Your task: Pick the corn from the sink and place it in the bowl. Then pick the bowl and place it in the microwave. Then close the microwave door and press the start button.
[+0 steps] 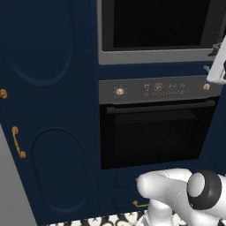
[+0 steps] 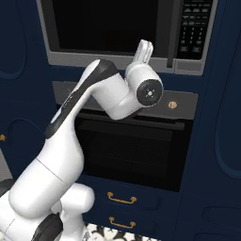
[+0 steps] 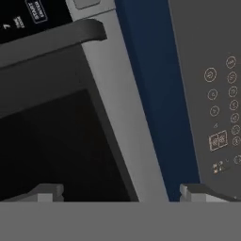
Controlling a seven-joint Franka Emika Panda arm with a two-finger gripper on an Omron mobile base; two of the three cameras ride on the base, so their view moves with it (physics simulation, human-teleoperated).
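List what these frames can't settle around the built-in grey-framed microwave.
- Inside of the grey-framed microwave: its dark glass door reads plain black in both base views.
- Black keypad: labels too small in the right base view, cut by the top edge in the hand view.
- Grey oven control strip: symbols too small, left base view.
- White arm's two-finger gripper: cut by the right edge in the left base view; hand view gives open jaws.

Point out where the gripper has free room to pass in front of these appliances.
Free: navy strip between microwave frame and oven control panel. Crowded: gripper, jaws wide, close against the microwave door and its bar handle.
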